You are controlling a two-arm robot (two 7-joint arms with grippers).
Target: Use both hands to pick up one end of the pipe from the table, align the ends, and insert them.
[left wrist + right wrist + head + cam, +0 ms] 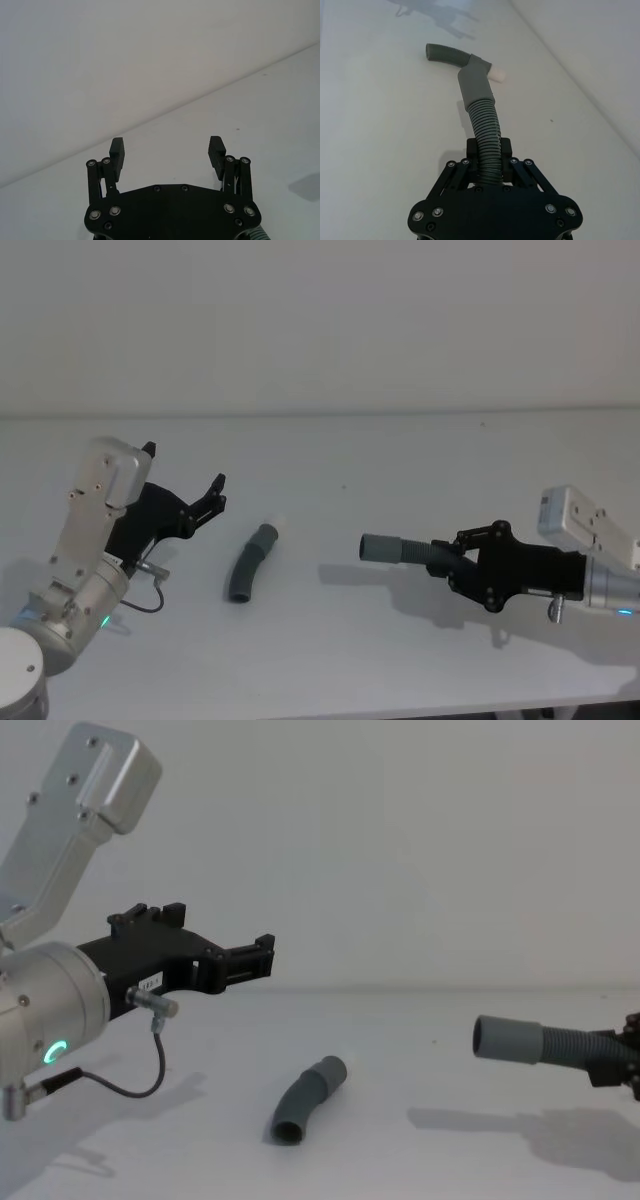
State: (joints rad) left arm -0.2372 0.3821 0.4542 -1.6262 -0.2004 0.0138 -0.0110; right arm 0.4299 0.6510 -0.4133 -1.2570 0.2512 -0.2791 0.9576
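We are gripping one pipe piece (425, 553) with our right hand (447, 558) at the right side of the desk (400, 670). Its two black fingers (506, 148) are clenching the ribbed body from both sides. The piece is sticking out to the left, lifted off the surface, so that its shadow is falling on the desk below it. Its wide smooth cuff (380, 548) is forming the free end and is pointing to the left. The second pipe piece (244, 572) is lying flat on the desk, between our two hands and closer to the left one, well apart from the held cuff. It is bending a little. Its narrower cuff (265, 538), ending in a white tip (277, 524), is pointing to the far side and slightly right, and its open dark end is facing the near edge. Our left hand (185, 466) is hovering above the left part of the desk, near the lying piece but not touching it. Its fingers (117, 150) are spread wide and are holding nothing. A thin black cable (162, 1055) is looping under the wrist of the left arm. Behind the desk a plain pale wall (320, 320) is rising.
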